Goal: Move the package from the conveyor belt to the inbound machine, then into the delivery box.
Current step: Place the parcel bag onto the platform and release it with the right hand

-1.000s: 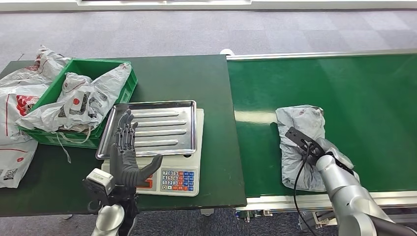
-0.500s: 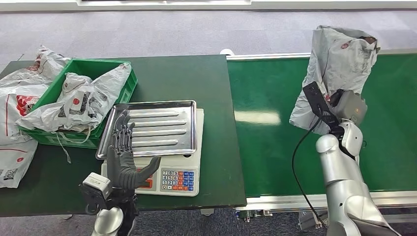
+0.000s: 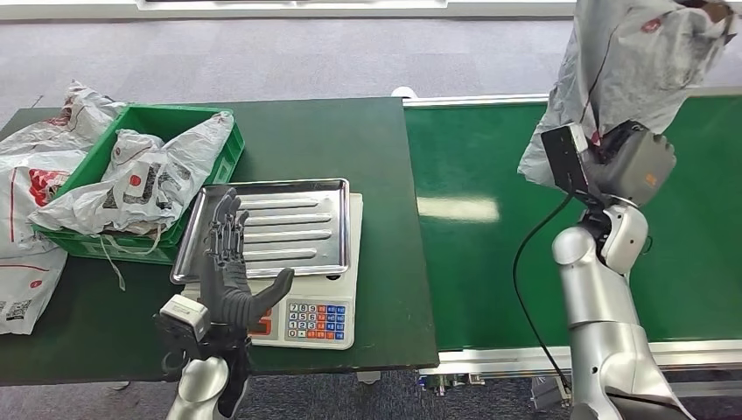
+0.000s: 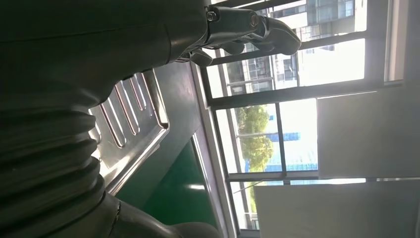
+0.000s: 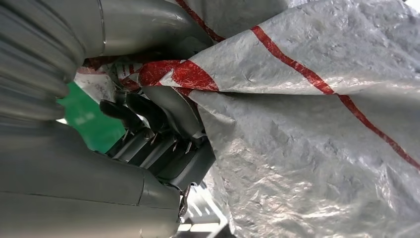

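One grey courier bag (image 3: 626,79) is gripped in the right hand (image 3: 632,162), high above the conveyor belt (image 3: 490,262), likely for carrying to the scale tray (image 3: 276,223) beside the belt, where the empty left hand (image 3: 229,276) waits with spread fingers.

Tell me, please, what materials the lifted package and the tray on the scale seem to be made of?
The package held in the right hand looks like thin grey plastic film: it is crinkled, slightly glossy, with red print. The tray looks like polished metal, probably stainless steel: silver, reflective, with pressed ridges.
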Robot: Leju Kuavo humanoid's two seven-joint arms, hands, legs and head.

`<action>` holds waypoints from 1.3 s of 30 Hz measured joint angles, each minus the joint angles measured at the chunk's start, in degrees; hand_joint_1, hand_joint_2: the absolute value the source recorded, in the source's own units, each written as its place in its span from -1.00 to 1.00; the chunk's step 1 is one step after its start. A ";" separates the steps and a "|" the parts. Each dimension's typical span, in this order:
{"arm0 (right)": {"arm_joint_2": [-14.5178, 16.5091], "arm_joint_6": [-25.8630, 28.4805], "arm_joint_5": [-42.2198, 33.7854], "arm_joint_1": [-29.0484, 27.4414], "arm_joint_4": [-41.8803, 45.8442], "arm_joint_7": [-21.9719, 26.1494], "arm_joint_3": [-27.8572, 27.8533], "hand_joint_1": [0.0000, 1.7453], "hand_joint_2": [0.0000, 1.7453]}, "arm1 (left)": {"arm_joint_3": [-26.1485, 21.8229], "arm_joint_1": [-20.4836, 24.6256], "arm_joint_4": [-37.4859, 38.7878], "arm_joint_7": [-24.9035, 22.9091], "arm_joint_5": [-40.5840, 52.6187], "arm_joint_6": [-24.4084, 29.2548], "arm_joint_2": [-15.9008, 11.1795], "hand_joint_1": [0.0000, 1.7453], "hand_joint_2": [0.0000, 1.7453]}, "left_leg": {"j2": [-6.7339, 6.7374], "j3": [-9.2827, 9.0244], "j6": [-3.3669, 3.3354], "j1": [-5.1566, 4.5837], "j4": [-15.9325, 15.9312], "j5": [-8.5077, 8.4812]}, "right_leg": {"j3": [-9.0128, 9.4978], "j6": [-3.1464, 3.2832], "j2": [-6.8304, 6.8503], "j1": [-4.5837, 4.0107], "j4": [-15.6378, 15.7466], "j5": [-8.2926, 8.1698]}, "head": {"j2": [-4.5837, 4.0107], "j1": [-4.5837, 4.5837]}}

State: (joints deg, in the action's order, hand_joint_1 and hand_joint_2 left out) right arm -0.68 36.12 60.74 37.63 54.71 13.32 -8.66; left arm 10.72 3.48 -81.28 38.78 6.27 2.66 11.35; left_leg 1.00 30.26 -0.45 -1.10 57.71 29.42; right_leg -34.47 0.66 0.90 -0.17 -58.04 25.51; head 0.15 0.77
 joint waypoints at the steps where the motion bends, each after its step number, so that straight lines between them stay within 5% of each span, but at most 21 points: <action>1: 0.26 -0.22 -0.32 0.14 0.38 0.38 0.34 1.00 1.00 | 0.04 0.32 0.34 -0.04 -0.04 -0.03 0.10 -1.00 1.00 | 0.01 0.01 0.00 0.00 0.00 0.00 | 0.01 0.00 0.00 0.00 -0.01 0.00 | 0.00 0.00; 10: 8.83 -20.59 -9.72 6.08 -2.58 14.38 11.53 1.00 1.00 | 1.74 4.94 8.45 1.12 -0.80 -1.58 1.22 -1.00 1.00 | 0.38 -0.06 0.14 0.11 -0.01 -0.09 | -0.09 0.17 -0.32 -0.12 -0.05 -0.12 | 0.00 0.01; 15: 14.25 -27.80 -12.53 7.59 -3.21 16.60 20.28 1.00 1.00 | 2.15 6.47 11.93 1.23 -1.94 -1.35 1.26 -1.00 1.00 | 0.34 -0.03 0.22 0.21 -0.02 -0.13 | -0.11 0.20 -0.31 -0.21 -0.09 -0.10 | 0.00 0.02; 22: 17.16 -29.37 -14.99 8.24 -3.27 16.26 27.41 1.00 1.00 | 2.66 6.14 12.79 1.24 -2.94 -0.69 0.45 -1.00 1.00 | 0.24 0.03 0.22 0.19 -0.02 -0.13 | -0.12 0.21 -0.23 -0.20 -0.09 -0.09 | 0.00 0.02; 34: 17.60 -28.56 -16.43 8.60 -4.03 15.85 29.88 1.00 1.00 | 2.67 5.37 12.91 1.24 -3.45 0.36 -0.54 -1.00 1.00 | 0.23 0.04 0.22 0.15 0.00 -0.12 | -0.12 0.20 -0.20 -0.14 -0.08 -0.10 | 0.00 0.02; 37: 17.70 -26.70 -16.20 9.06 -4.98 14.57 29.97 1.00 1.00 | 2.61 4.73 12.47 1.25 -3.88 4.14 -0.71 -1.00 1.00 | 0.23 0.05 0.22 0.17 -0.01 -0.12 | -0.13 0.20 -0.19 -0.15 -0.08 -0.10 | 0.00 0.02; 39: 17.79 -25.34 -15.59 9.55 -6.07 13.60 29.99 1.00 1.00 | 2.12 4.06 11.20 1.28 -4.47 11.97 -0.62 -1.00 1.00 | 0.23 0.05 0.22 0.19 -0.01 -0.12 | -0.13 0.21 -0.18 -0.17 -0.09 -0.10 | 0.00 0.01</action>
State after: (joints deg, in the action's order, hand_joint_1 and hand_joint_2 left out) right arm 17.11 10.79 45.15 47.17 48.65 26.93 21.33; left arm 12.83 7.54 -70.08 40.06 1.80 14.63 10.73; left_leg 1.24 30.31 -0.23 -0.91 57.70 29.30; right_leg -34.60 0.87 0.72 -0.34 -58.12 25.41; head 0.15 0.78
